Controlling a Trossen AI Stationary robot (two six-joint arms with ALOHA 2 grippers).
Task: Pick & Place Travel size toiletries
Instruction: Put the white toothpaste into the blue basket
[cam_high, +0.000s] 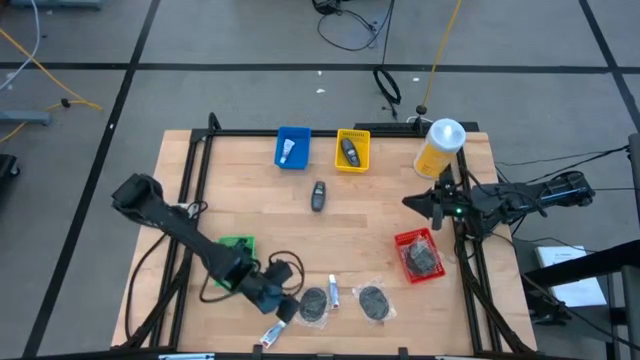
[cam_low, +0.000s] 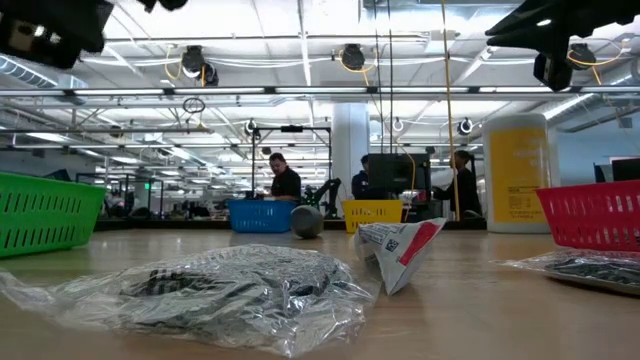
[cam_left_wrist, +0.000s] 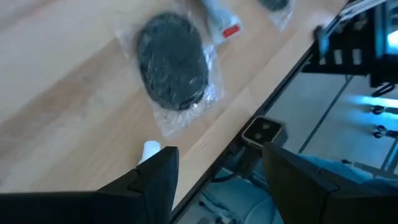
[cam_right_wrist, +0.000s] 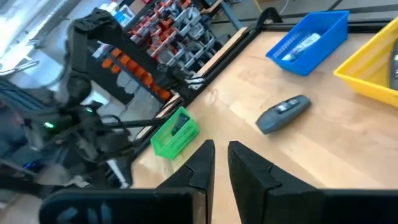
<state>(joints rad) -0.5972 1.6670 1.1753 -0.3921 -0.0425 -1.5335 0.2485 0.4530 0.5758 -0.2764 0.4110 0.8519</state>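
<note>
While the left hand (cam_high: 283, 312) hovers spread above a toiletry tube (cam_high: 270, 335) at the desk (cam_high: 240, 190) front edge, a skewed pinch could nudge it off; right hand (cam_high: 412, 202) waits pressed together.

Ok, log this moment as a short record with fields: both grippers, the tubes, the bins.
left gripper: open, low at the table's near edge, over a white tube
right gripper: shut, waiting at the right side of the table
second tube: flat on the table between two bagged dark discs
blue bin: holds one tube
yellow bin: holds a dark remote-like item
green bin: beside the left arm
</note>
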